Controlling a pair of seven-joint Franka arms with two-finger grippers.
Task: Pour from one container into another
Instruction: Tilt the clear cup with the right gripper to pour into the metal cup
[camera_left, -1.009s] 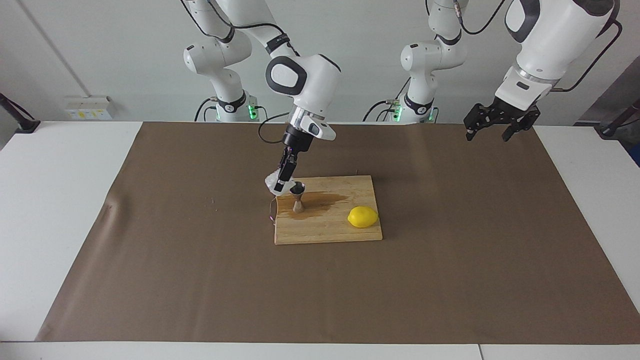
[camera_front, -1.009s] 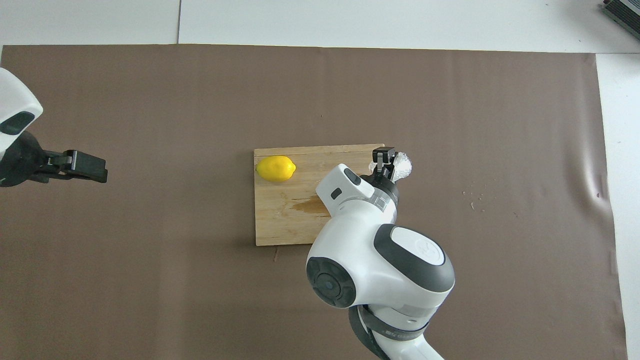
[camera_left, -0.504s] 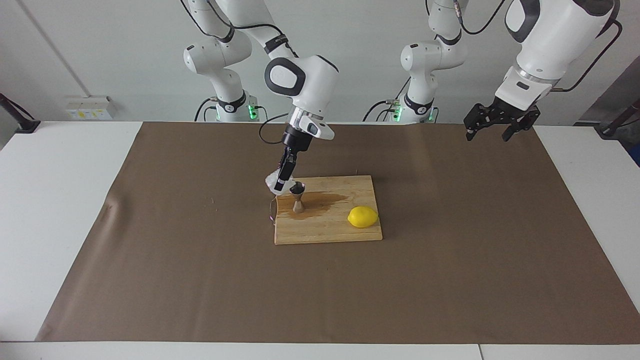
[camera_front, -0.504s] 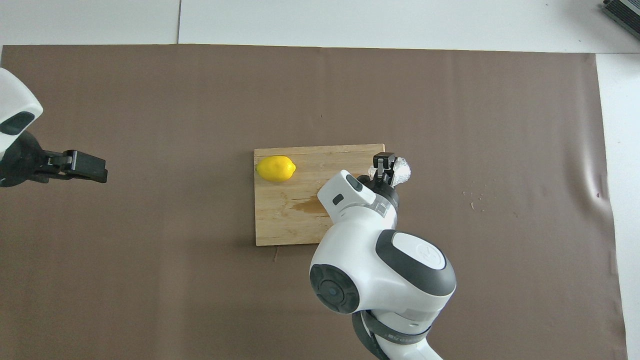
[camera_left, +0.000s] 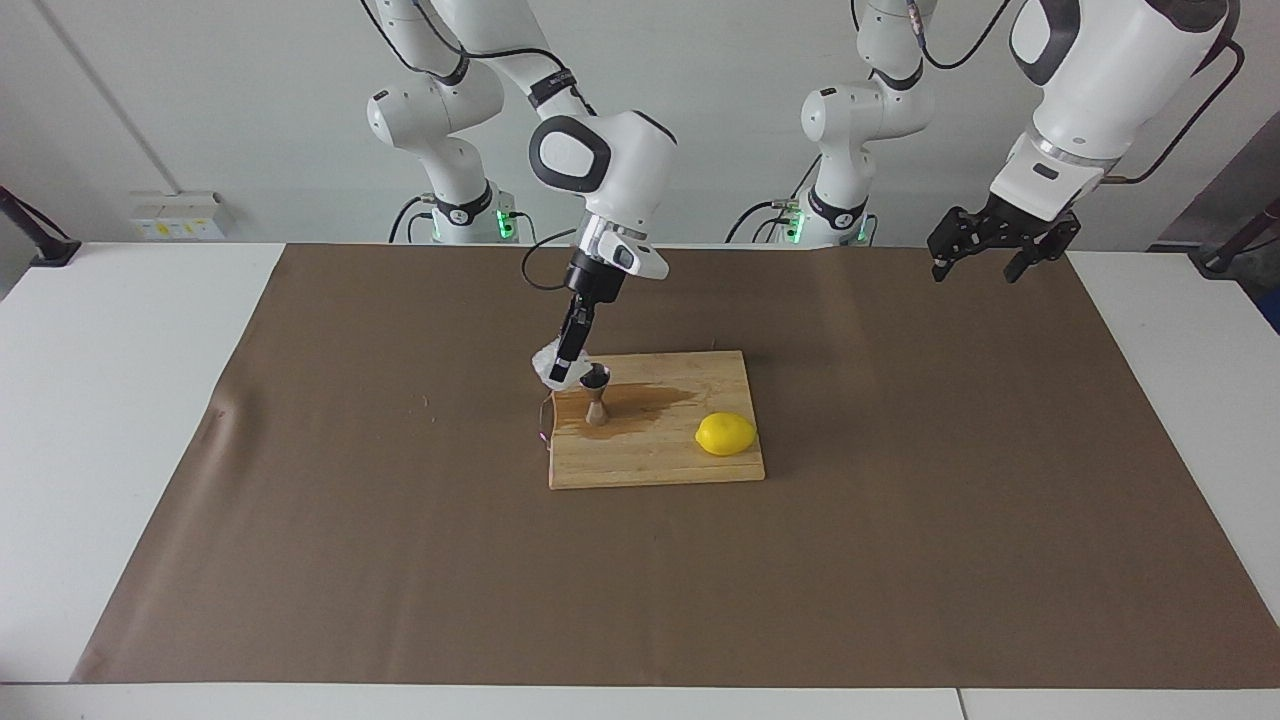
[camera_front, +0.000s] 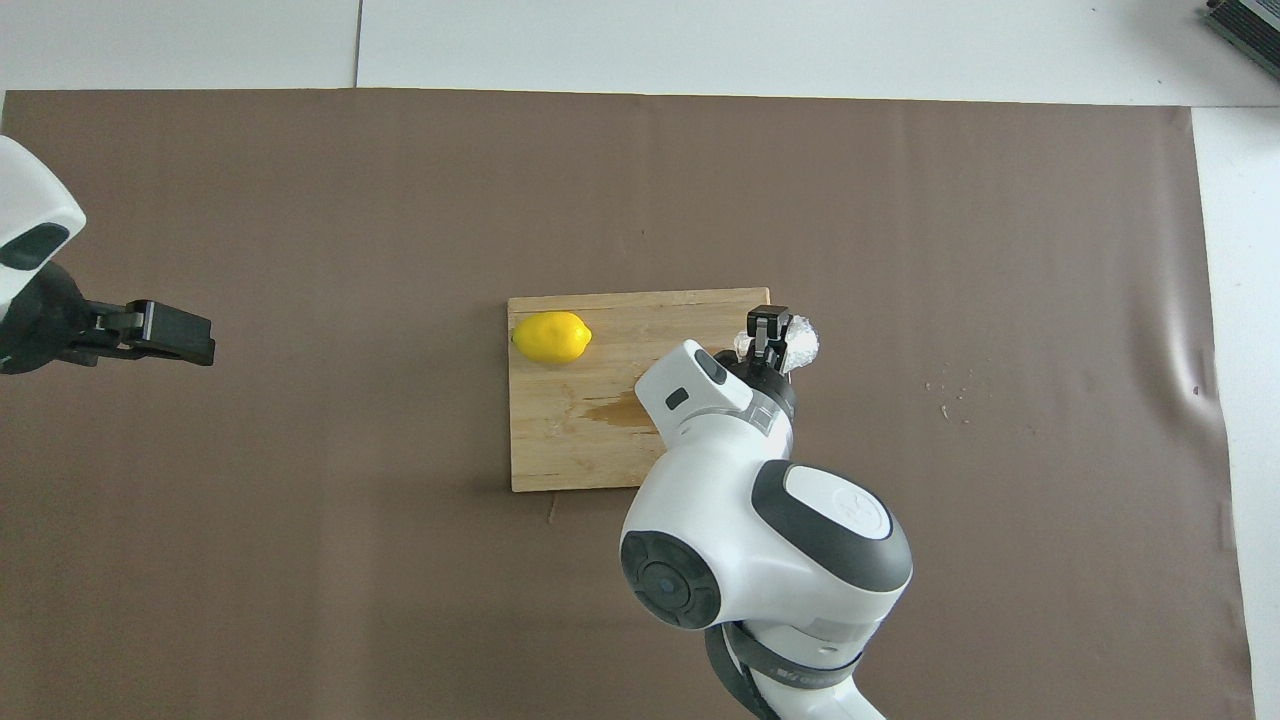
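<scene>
Right hand (camera_left: 562, 374) grips the tilted glass cup (camera_left: 545, 364) beside the jigger (camera_left: 596, 393), hiding most of the cup.

There is one glass cup (camera_left: 545, 364), one steel jigger (camera_left: 596, 396), one lemon (camera_left: 725, 434), one wooden board (camera_left: 655, 450), and probably one wet stain (camera_left: 640, 402).

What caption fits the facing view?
Right gripper tips glass cup over steel jigger on wet cutting board.
</scene>
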